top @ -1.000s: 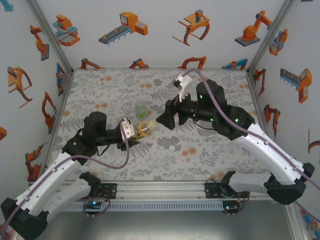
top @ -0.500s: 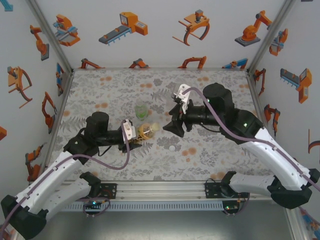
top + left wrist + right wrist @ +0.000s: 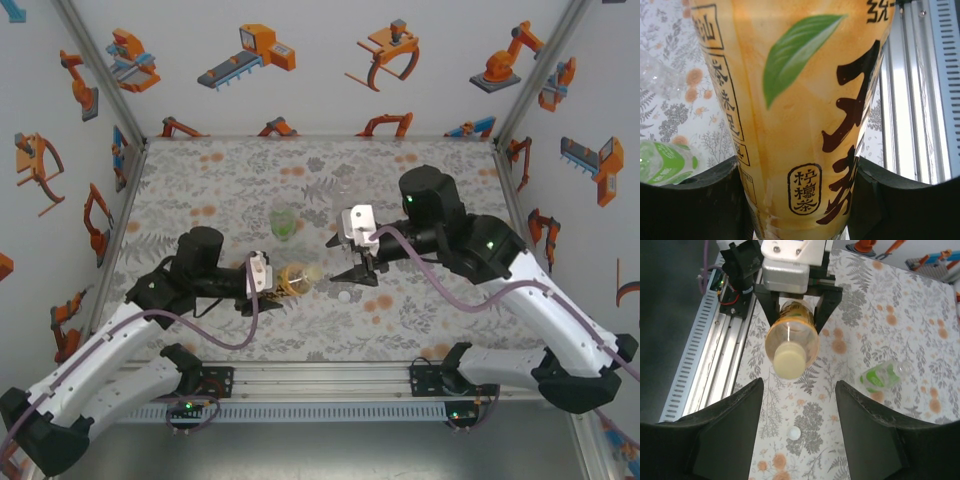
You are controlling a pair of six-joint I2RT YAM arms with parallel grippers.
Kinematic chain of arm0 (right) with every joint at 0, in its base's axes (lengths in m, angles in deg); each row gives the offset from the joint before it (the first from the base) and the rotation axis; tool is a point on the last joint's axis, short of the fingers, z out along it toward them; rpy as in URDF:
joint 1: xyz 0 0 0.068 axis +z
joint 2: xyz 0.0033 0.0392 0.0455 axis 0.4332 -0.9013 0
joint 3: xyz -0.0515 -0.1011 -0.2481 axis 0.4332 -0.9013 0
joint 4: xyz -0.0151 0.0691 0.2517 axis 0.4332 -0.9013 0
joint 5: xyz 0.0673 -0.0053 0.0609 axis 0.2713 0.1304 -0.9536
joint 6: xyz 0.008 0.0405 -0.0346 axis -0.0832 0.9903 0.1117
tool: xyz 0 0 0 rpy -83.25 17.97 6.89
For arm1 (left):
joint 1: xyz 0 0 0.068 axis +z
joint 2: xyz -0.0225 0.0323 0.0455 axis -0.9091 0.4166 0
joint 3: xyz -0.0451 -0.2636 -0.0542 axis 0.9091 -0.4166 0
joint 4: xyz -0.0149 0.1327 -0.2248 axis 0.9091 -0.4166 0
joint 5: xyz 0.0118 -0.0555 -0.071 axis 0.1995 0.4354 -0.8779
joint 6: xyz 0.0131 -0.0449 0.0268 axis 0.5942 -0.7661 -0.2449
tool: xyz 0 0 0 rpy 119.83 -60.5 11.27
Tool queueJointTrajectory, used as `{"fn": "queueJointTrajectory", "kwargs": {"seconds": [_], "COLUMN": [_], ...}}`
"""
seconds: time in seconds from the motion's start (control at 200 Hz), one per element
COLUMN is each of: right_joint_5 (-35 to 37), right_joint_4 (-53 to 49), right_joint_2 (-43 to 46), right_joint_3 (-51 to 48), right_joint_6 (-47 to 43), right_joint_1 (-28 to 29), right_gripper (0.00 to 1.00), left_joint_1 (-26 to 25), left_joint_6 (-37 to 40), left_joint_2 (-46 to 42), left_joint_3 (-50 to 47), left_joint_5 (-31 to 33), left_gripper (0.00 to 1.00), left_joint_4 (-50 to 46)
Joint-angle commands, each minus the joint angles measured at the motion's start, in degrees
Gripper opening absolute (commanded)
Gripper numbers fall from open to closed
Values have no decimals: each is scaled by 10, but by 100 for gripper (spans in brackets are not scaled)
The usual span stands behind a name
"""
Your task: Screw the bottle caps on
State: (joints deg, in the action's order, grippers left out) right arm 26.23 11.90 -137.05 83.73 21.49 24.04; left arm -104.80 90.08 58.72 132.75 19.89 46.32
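Glossy see-through plastic bottle (image 3: pixel 805 115), pale matt cap (image 3: pixel 789 364) — matt black claw pads (image 3: pixel 690 200), bare metal rail (image 3: pixel 920 100)

In the top view we find the middle of the surface (image 3: pixel 430 180) crowded. The yellow-orange bottle (image 3: pixel 296 277), clamped in the left gripper (image 3: pixel 281 284), juts toward the right gripper (image 3: pixel 353 281), leaving only a narrow gap between its capped end and those spread fingers (image 3: pixel 725 435). A white cap (image 3: pixel 345 296) lies just below that gap and the green-tinted bottle (image 3: pixel 283 222) lies above it, near but apart, so a low pass either way meets one of them. We see open room along the upper band and at upper left of the frame, while the metal rail (image 3: pixel 320 385) bounds the bottom edge.
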Motion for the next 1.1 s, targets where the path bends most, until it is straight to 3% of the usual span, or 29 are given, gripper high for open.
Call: {"fn": "queueJointTrajectory", "kwargs": {"seconds": [0.0,0.385,1.096], "right_joint_5": [-49,2,39], "right_joint_4": [-13,29,74], "right_joint_2": [-24,-22,-26], "right_joint_3": [21,-48,-81], "right_joint_6": [-44,-42,-14], "right_joint_1": [5,21,28], "right_gripper": [56,48,34], "left_joint_1": [-5,-6,-6], "left_joint_6": [24,10,8], "left_joint_2": [16,24,15], "left_joint_3": [25,31,29], "left_joint_5": [0,46,45], "left_gripper": [0,0,0], "left_joint_4": [-41,-38,-32]}}
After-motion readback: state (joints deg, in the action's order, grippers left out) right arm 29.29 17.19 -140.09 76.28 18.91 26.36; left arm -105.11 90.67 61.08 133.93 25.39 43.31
